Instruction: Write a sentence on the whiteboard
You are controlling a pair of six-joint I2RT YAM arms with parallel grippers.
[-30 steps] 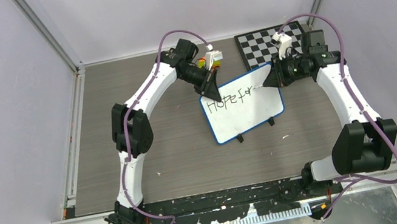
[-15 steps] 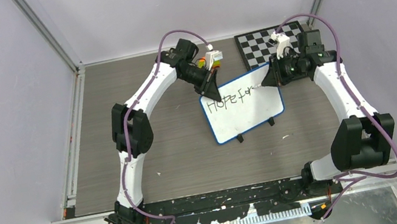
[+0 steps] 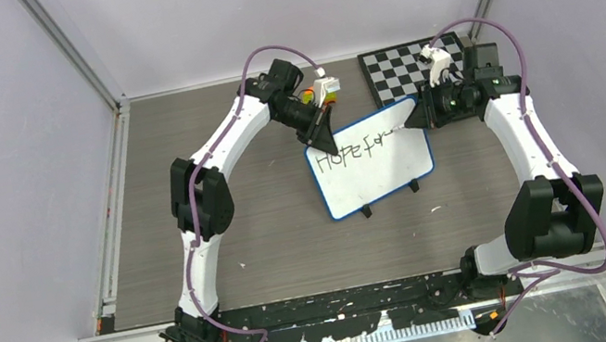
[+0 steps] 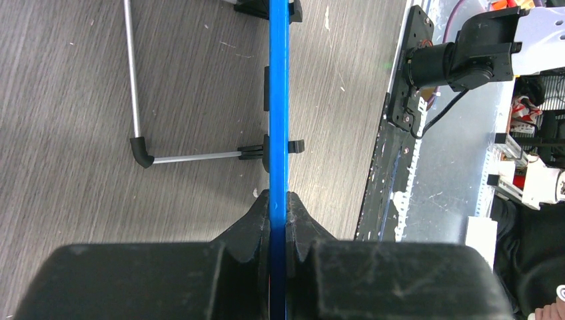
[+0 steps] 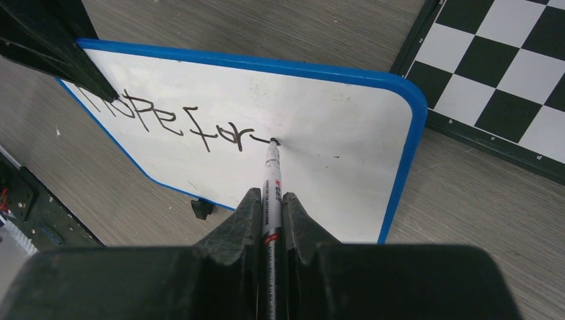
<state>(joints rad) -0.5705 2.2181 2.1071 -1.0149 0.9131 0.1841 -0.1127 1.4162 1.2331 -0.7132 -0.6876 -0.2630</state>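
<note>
The whiteboard (image 3: 375, 172), white with a blue rim, stands tilted on the table, with "Hope for" and a short dash written along its top in black. My left gripper (image 3: 322, 142) is shut on its top-left corner; the left wrist view shows the blue rim (image 4: 278, 100) edge-on between the jaws (image 4: 278, 200). My right gripper (image 3: 414, 118) is shut on a white marker (image 5: 271, 180), whose black tip touches the board (image 5: 346, 173) at the end of the dash.
A black-and-white checkered board (image 3: 412, 65) lies at the back right, just behind the whiteboard, also in the right wrist view (image 5: 500, 73). A small colourful object (image 3: 309, 94) sits behind the left wrist. The whiteboard's wire stand (image 4: 136, 100) rests on the table.
My right gripper has shifted slightly to the right along the board's top, and a short stroke has appeared after "for". The left arm and board have not moved.
</note>
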